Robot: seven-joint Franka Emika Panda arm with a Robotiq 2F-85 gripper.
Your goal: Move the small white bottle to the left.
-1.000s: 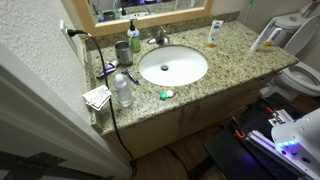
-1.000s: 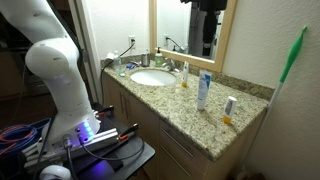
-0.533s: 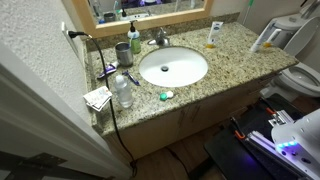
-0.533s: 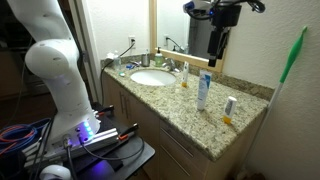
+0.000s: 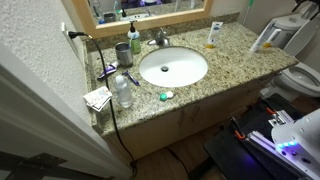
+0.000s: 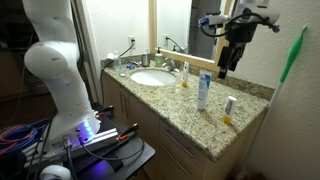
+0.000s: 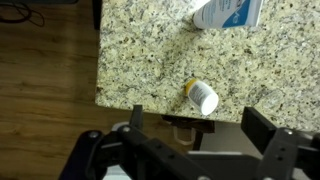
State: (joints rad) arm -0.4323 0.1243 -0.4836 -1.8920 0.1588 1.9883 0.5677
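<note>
shifted down and to the right since the earlier frame, and now hangs with the gripper [image 6: 223, 66] above the small white bottle [image 6: 229, 106]. keeps jaws spread wide, empty. shows the bottle upright on the granite counter [image 7: 140, 50], near the edge, just beside a larger white tube [image 7: 228, 12]. probably light, rigid, smooth plastic, easy to tip; take hold low on the body at the label band, squeezing gently
</note>
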